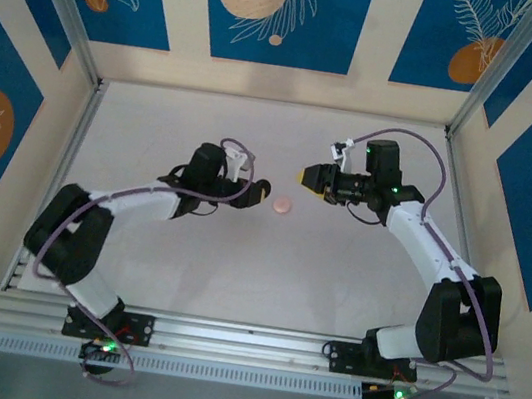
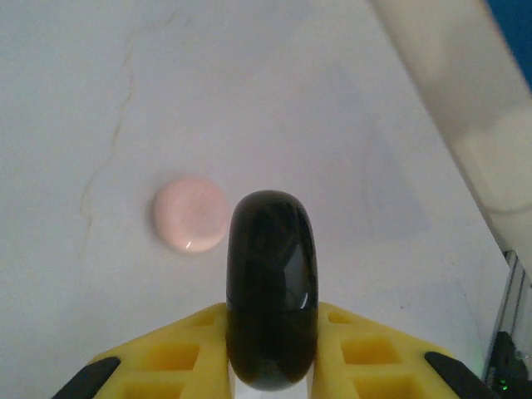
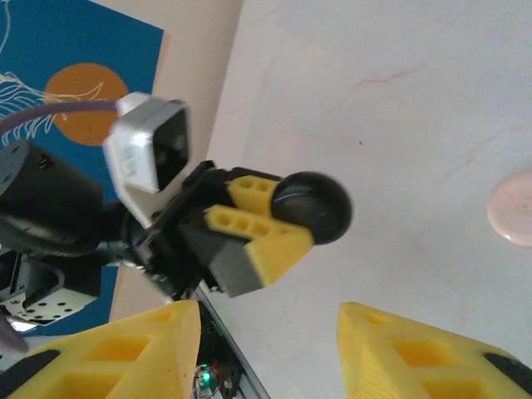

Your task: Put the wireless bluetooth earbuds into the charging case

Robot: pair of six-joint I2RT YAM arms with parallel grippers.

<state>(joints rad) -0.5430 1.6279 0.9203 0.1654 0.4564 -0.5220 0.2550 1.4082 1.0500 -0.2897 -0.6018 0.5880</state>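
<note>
Gloss is showing all over the black charging case (image 2: 272, 291), a small rounded shell that the left tool (image 2: 272, 341) is pinching edge-on between its yellow fingers (image 2: 174, 362). It is looking hard, light and slippery. A grip high on the curved faces would likely be squeezing it out like a wet pebble, so the present hold across the lower half, with modest pressure, is seeming the safer one. The lid seam and hinge are probably the fragile parts and are best left free for opening. The pink charging case (image 1: 282, 205) is lying flat on the desk (image 1: 234, 275) just beside the black one, touching neither tool, and its low domed top is offering little to grab except the rim. Whether the wireless bluetooth earbuds are sitting inside either shut shell cannot be told from these views; being tiny and smooth, they would be calling for a fingertip pinch and a gentle drop into their sockets. The right tool (image 3: 270, 349) is standing spread with nothing between its fingers, facing the left tool from close by. The desk is appearing pale, smooth and matte with faint hairline marks, so a dropped case is likely to be sliding rather than sticking. Blue patterned wall panels (image 1: 276, 9) are enclosing it, and open surface is lying all around both cases.
</note>
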